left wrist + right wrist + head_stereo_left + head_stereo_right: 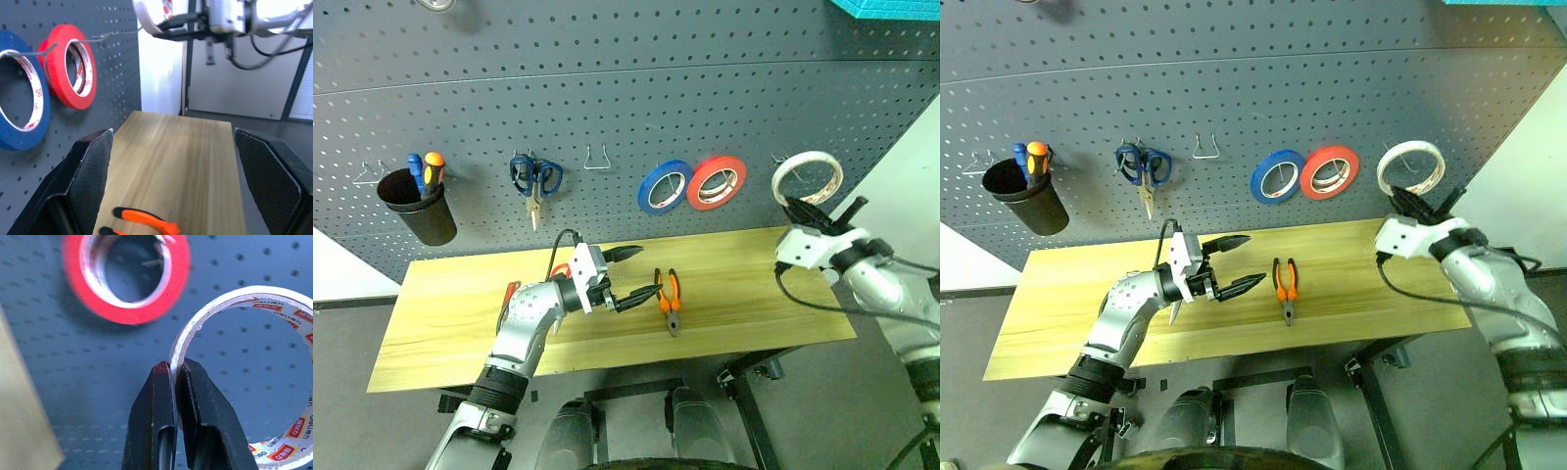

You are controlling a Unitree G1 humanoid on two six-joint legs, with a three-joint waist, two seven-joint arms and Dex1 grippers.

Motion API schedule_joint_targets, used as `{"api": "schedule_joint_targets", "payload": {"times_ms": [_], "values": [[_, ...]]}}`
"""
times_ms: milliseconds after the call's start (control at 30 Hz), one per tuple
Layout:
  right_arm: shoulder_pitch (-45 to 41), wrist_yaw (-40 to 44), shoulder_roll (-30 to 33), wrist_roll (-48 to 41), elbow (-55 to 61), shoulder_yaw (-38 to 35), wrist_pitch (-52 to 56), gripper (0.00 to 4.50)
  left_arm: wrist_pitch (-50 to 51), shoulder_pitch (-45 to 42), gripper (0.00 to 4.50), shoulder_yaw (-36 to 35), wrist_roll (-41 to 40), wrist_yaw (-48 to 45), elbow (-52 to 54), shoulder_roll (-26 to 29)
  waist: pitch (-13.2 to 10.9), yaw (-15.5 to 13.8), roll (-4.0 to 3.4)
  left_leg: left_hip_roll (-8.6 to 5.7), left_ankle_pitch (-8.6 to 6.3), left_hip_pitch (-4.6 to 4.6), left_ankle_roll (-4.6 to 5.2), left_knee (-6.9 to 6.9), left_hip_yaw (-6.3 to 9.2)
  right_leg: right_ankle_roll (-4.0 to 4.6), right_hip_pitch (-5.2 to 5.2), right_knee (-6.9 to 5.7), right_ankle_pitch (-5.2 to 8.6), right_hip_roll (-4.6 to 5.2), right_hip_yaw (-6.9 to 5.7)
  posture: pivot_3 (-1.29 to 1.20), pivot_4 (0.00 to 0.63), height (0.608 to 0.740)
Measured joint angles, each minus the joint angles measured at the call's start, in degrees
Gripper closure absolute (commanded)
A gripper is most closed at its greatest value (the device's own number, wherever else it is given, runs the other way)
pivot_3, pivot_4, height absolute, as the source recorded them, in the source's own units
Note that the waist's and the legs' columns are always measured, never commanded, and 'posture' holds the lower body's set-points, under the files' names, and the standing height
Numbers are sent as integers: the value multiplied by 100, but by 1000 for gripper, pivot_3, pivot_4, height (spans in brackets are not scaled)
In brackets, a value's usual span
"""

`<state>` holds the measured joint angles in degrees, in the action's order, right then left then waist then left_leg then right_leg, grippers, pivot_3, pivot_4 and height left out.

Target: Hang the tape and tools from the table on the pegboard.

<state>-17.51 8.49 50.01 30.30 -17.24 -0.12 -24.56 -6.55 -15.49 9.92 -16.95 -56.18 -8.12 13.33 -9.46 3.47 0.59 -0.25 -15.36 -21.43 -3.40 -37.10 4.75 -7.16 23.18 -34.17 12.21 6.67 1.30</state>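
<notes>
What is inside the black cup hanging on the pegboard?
In the black cup on the pegboard stand a blue handle and an orange handle; the cup's wall hides their lower ends.

left claw (632,277) gapes wide; right claw (177,377) pinches shut, raised.

Pegboard (607,108) right side crowded: blue roll (665,186) and red roll (717,182) touching, tape (808,176) just right of them. One bare hook (597,159) between blue-handled scissors (534,180) and blue roll. Table (450,313) open except pliers (669,297) at centre and red-handled tool at left, partly hidden by left arm.
</notes>
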Motion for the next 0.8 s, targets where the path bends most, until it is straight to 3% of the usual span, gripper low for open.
{"api": "schedule_joint_targets", "payload": {"times_ms": [400,667,800], "values": [[-1844,329,-405,-198,-3182,832,-1102,4465,23,278,357,-181,-310,18,627,140,0,-1,-1,0,0,1,1,4,0,1,-1,0,-1,0,3,-37,116,729],[-2117,445,-423,-381,-3738,919,-1352,2077,110,354,357,-181,-360,64,713,184,0,-19,-1,0,0,2,1,4,0,0,-1,0,-1,0,4,-41,119,729],[-1618,342,-307,-352,-3265,926,-1417,2077,119,350,357,-221,-363,113,707,275,0,-41,-1,0,0,3,1,7,1,0,-1,-1,0,-2,4,-67,125,729]]}}
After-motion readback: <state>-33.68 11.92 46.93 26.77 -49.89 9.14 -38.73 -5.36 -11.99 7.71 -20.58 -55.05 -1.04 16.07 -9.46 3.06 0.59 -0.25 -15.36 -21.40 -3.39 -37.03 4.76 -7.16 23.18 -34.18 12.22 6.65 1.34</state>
